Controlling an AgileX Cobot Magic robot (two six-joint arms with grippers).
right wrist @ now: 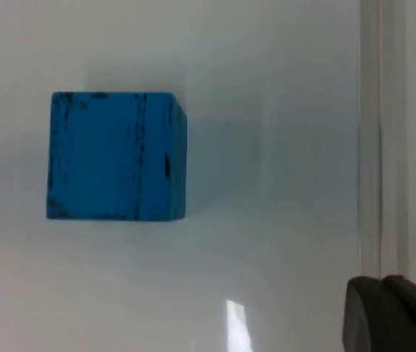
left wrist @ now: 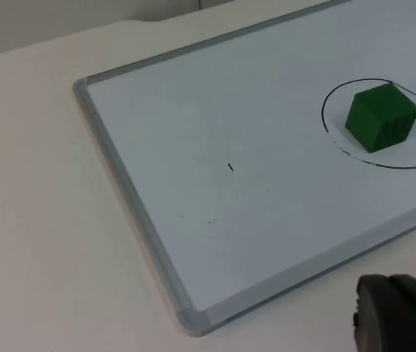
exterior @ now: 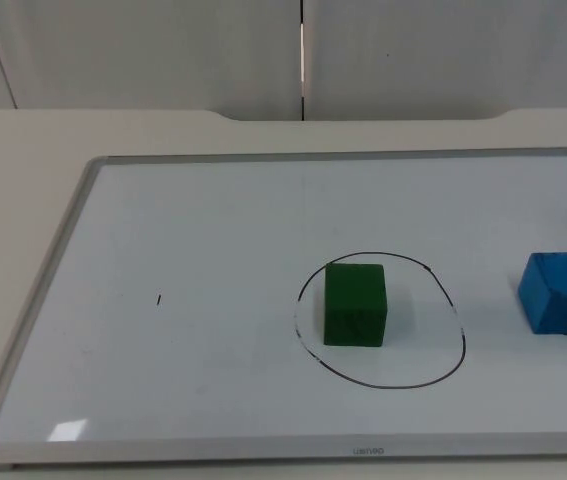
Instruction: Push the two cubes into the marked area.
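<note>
A green cube (exterior: 355, 303) stands inside a hand-drawn black oval (exterior: 393, 384) on a whiteboard (exterior: 53, 270) lying flat on the table. A blue cube (exterior: 561, 292) rests outside the oval, to its right and close to the board's right edge. The left wrist view looks across the board at the green cube (left wrist: 381, 117) inside the oval line (left wrist: 337, 144), with a black part of my left gripper (left wrist: 398, 317) well short of it, off the board's near corner. The right wrist view looks down on the blue cube (right wrist: 116, 156); my right gripper (right wrist: 391, 315) hangs apart from it.
The whiteboard's aluminium frame (right wrist: 380, 139) runs close beside the blue cube. A small black tick mark (exterior: 159, 299) sits on the board's left half. The grey partition wall (exterior: 163, 50) closes the table at the back.
</note>
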